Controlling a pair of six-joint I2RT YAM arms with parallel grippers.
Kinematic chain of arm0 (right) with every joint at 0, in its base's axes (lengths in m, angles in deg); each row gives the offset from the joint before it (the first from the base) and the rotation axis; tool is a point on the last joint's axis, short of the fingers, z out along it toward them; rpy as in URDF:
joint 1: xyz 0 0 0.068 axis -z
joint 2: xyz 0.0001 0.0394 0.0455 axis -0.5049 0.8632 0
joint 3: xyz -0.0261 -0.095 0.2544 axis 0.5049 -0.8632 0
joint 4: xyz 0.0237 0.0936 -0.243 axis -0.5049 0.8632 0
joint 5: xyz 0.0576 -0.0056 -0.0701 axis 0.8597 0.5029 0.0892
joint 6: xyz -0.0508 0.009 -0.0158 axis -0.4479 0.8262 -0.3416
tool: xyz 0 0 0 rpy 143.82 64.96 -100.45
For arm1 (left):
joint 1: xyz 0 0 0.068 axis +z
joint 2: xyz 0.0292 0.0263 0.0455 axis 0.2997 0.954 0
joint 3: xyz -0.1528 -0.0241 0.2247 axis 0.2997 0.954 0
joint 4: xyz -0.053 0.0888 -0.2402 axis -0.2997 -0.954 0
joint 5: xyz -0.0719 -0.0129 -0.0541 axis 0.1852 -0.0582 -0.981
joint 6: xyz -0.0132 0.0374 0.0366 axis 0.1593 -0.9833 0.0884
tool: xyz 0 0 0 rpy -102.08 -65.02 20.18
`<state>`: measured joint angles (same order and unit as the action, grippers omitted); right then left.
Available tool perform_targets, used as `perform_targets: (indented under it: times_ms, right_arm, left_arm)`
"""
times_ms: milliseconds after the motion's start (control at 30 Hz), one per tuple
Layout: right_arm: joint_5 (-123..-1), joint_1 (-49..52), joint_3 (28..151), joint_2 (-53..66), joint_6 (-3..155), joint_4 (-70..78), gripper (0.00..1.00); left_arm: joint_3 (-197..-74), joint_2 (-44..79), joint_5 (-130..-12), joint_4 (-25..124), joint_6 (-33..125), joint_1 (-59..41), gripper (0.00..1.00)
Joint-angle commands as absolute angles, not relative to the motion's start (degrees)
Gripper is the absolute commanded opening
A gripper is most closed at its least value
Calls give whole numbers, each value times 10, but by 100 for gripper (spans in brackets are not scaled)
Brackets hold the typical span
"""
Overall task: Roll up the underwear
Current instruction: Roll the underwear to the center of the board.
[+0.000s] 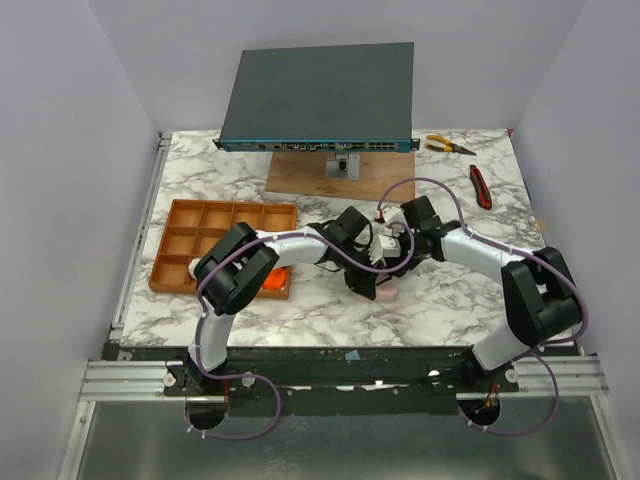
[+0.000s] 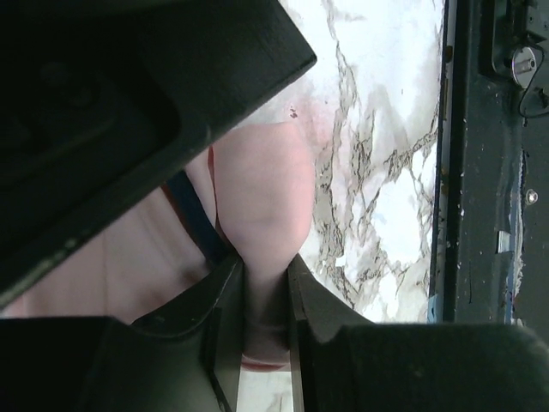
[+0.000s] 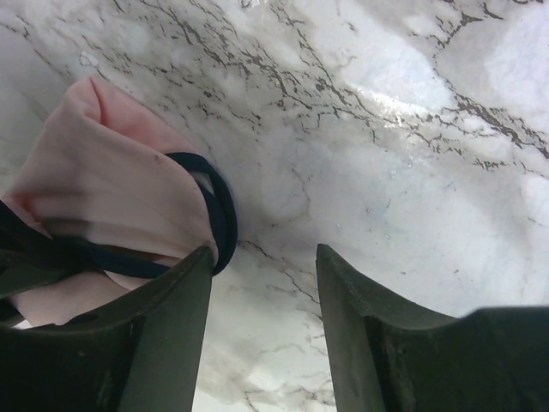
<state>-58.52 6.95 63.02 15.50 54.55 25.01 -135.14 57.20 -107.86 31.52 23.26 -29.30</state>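
Note:
The pale pink underwear [image 1: 383, 293] with dark edging lies bunched on the marble table, under both grippers. My left gripper [image 2: 266, 268] is shut on a fold of the pink cloth [image 2: 262, 184]; its dark edging [image 2: 193, 215] shows to the left. My right gripper [image 3: 264, 254] is open and empty over bare marble. Its left finger [image 3: 163, 300] touches the pink underwear [image 3: 103, 184] at the dark waistband [image 3: 221, 215]. In the top view the two grippers [image 1: 365, 268] [image 1: 396, 254] are close together mid-table. An orange garment [image 1: 278, 281] lies in a tray compartment.
The orange-brown compartment tray [image 1: 215, 215] stands at the left. A dark flat box [image 1: 320, 90] on a wooden board [image 1: 300, 172] is at the back. Yellow pliers [image 1: 450, 145] and a red-handled tool [image 1: 481, 187] lie at the back right.

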Motion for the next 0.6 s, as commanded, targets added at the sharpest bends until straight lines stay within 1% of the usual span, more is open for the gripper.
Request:
perform_targets:
  times_ms: [0,267,400,567]
  right_arm:
    - [-584,105,625,121,560,256,57]
    - [-645,143,637,152,581,245,62]
    - [-638,152,647,172,585,234,63]
    - [-617,179,633,149,573,221,64]
  left_arm:
    - [-1320,624,-1037,221,229,-285,0]
    - [-1320,626,-1033,223,224,-285,0]
    - [-1326,632,-1032,214,222,-286,0]
    - [-1326,633,-1041,214,221,-285,0]
